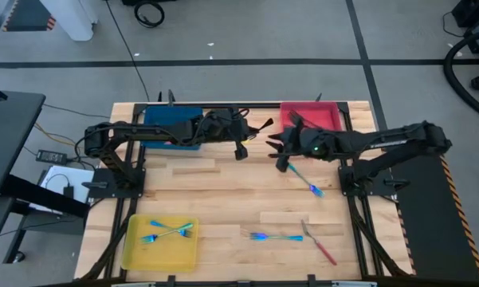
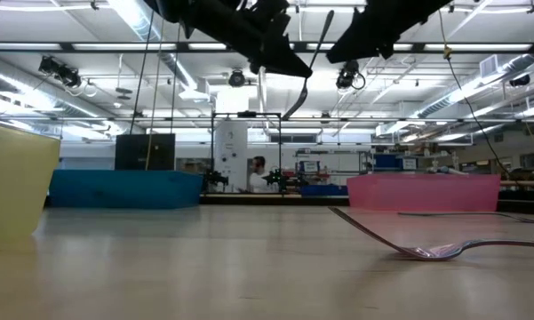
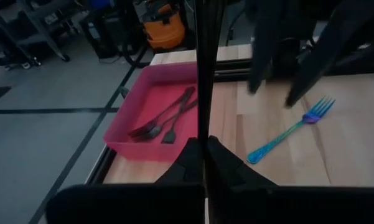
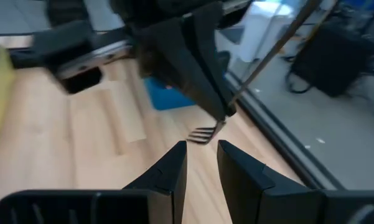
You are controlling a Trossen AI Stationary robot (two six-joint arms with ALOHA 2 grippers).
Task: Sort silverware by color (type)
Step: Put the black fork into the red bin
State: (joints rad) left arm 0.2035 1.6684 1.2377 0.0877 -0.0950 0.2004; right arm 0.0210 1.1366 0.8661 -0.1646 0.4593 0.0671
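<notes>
Around both hands stretches a large hall: grey floor crossed with dark tape lines, long ceiling lights, shelving, and a person far off behind the surface (image 1: pixel 223 191), a pale wooden top in a dark frame. No brand, label or writing can be read anywhere.

Left hand (image 1: pixel 241 148) is at the far middle of the surface, shut tight on a dark grey fork (image 2: pixel 298 76), which hangs tines down from it, above the boards. Right hand (image 1: pixel 281 163) faces it from close by, its two fingers (image 4: pixel 168 171) parted with a gap between them and nothing held; the hanging fork's tines sit just ahead of that gap, apart from the fingers.

Behind the left hand lies the blue tray (image 1: pixel 173 127). Behind the right hand lies the red tray (image 1: pixel 311 117), and inside it are three dark grey utensils (image 3: pixel 165 121). Well to the near side of the left hand sits the yellow tray (image 1: pixel 159 243), with two blue-cyan forks (image 1: pixel 169 233) crossed in it.

Just beside the right hand, on its near side, a blue-cyan fork (image 1: pixel 307 182) lies on bare wood. Farther toward the near edge lie another blue-cyan utensil (image 1: pixel 275 236) and a red-handled fork (image 1: pixel 319 243), close together.
</notes>
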